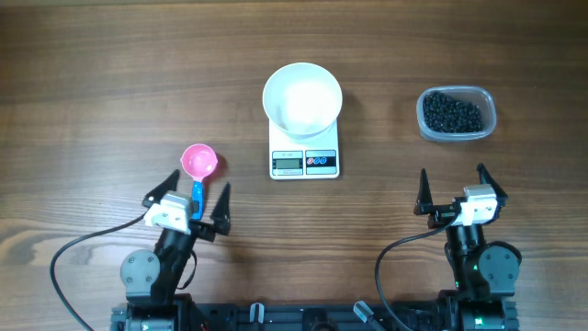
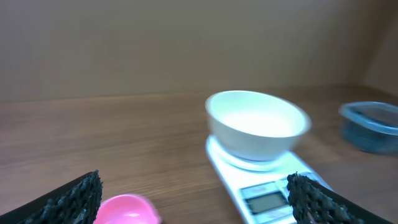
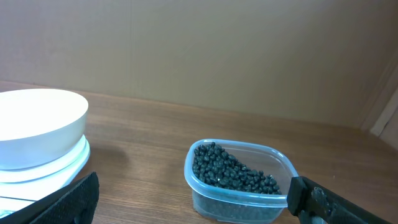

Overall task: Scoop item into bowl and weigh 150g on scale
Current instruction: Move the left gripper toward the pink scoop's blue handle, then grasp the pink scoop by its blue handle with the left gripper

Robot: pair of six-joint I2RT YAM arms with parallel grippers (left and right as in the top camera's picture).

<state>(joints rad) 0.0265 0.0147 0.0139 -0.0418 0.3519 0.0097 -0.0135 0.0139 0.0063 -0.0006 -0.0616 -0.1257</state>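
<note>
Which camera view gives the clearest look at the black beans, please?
The right wrist view: the beans lie close up in the clear tub, each one distinct. Overhead shows them as a small dark heap; the left wrist view shows only the blurred tub.

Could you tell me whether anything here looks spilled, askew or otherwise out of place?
Nothing stands out. The round white bowl sits upright on the flat white scale, the small black beans are all inside the clear plastic tub with none spilled, and the pink scoop lies on the wooden table.
</note>
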